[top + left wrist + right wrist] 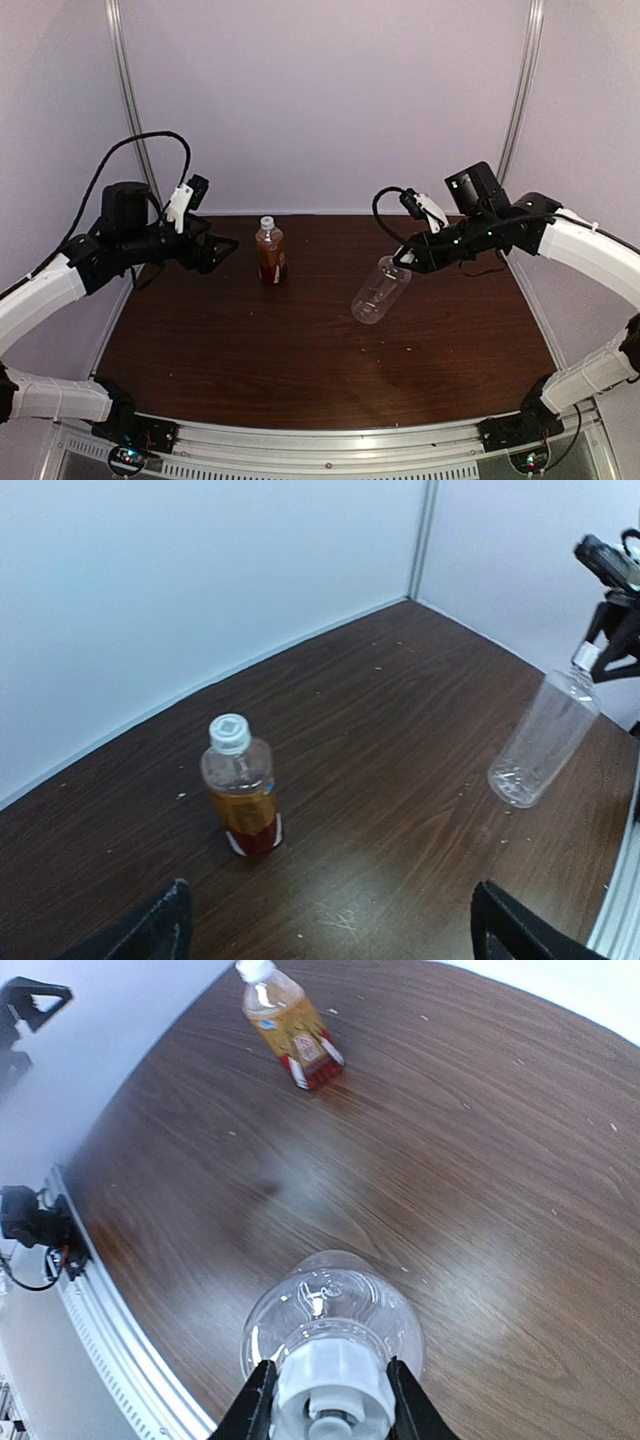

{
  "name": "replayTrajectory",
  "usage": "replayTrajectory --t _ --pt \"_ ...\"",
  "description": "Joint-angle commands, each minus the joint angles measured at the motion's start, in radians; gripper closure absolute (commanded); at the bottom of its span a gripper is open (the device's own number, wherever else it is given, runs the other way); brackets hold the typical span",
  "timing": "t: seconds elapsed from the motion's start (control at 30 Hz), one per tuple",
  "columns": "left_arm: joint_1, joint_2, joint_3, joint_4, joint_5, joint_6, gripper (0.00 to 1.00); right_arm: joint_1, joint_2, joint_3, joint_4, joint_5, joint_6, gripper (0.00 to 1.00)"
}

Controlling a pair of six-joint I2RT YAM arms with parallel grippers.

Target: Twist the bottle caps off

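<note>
So the clear bottle (380,290) is gripped at its top end by the right gripper (403,262). It's tilted, with the neck up toward the right arm and the base pointed down and left at the table (300,380). In the right wrist view the fingers (255,1400) are seen pinched in on both sides of the clear bottle's cap (335,1385), so that gripper is closed down narrow on the white cap, which is sat on the neck. From the top view the bottle looks lifted, but whether the base is touching the wood can't really be told, tbh.

The amber bottle (270,252) is stood upright on the table toward the back, a bit left of centre, well apart from the clear one. The amber bottle's cap (266,222) is on it, white, and the red and white label is wrapped round the lower part.

The left gripper (225,248) is held in the air near the amber bottle, on its left side, and isn't touching it. Its jaws are spread wide and empty. In the left wrist view only the two dark fingertips (165,925) are seen, down at the bottom corners, with the amber bottle framed between them farther off. A few pale specks (380,667) are scattered over the dark wood.
</note>
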Motion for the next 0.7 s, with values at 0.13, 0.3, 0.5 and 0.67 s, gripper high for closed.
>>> replayTrajectory --t 0.13,0.3,0.5,0.67 --pt "-0.097 0.064 0.040 0.151 0.336 0.012 0.05 0.049 0.138 0.223 0.122 -0.266 -0.020 0.95" --pt "-0.203 0.109 0.094 0.127 0.306 0.128 0.06 0.062 0.203 0.305 0.145 -0.374 -0.001 0.95" --pt "-0.292 0.209 0.187 0.091 0.269 0.259 0.10 0.077 0.264 0.415 0.088 -0.418 0.021 0.97" --pt "-0.343 0.301 0.237 0.083 0.246 0.316 0.16 0.091 0.286 0.468 0.056 -0.419 0.026 0.98"
